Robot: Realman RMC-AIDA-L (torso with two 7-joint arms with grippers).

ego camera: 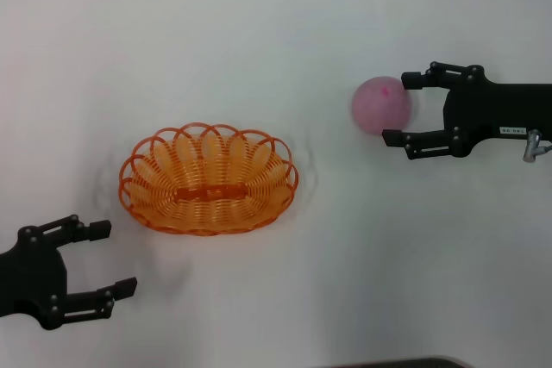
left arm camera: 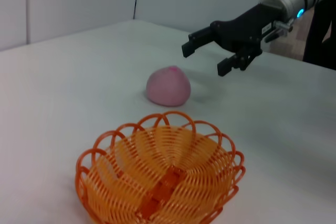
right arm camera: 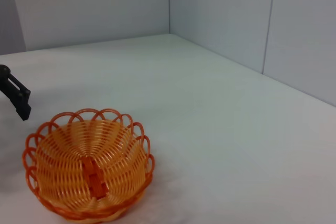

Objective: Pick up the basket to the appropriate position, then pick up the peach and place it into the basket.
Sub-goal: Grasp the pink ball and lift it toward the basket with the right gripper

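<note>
The orange basket [ego camera: 209,178] stands empty on the white table, left of centre in the head view. It also shows in the left wrist view [left arm camera: 160,179] and the right wrist view [right arm camera: 89,169]. The pink peach [ego camera: 381,104] lies on the table to the basket's right; in the left wrist view [left arm camera: 168,87] it rests beyond the basket. My right gripper [ego camera: 403,109] is open, its fingertips just beside the peach; in the left wrist view [left arm camera: 205,59] it hovers a little above and past it. My left gripper [ego camera: 115,258] is open and empty, just left of the basket's front.
The white table [ego camera: 276,23] runs wide behind the basket and peach. Grey panel walls [right arm camera: 220,14] stand at its far side. A dark edge [ego camera: 405,363] shows at the table's front.
</note>
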